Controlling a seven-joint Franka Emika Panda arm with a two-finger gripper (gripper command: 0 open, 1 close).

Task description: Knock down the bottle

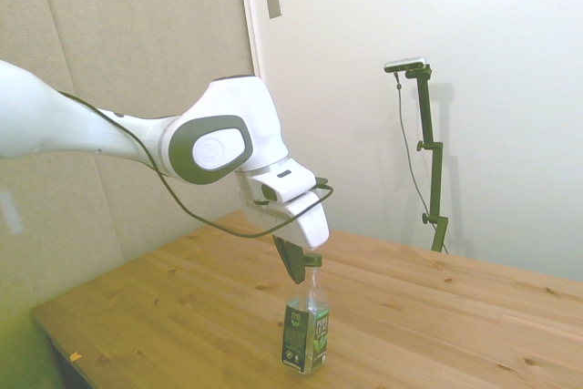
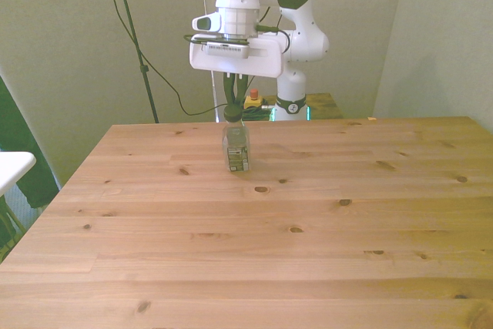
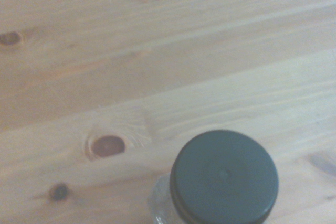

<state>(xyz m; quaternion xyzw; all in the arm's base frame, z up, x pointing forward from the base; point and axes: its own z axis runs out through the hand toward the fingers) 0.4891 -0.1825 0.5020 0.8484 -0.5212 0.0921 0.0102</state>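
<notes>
The bottle [image 1: 306,334] stands upright on the wooden table [image 1: 455,316], clear with a dark green label. In the front view the bottle [image 2: 236,148] is toward the far side, a little to the front view's left of the middle. My gripper [image 1: 297,272] hangs just above it, its dark fingers close together at cap height beside the bottle's neck. From the front, the gripper [image 2: 233,108] points straight down onto the cap. The wrist view looks down on the dark green cap [image 3: 224,178], with bare planks around it. Whether the fingers touch the cap is unclear.
The table [image 2: 269,252] stretches wide on all sides of the bottle. A red and yellow button box [image 2: 252,98] sits behind the far edge by the robot's base. A white surface [image 2: 11,167] pokes in at the front view's left edge.
</notes>
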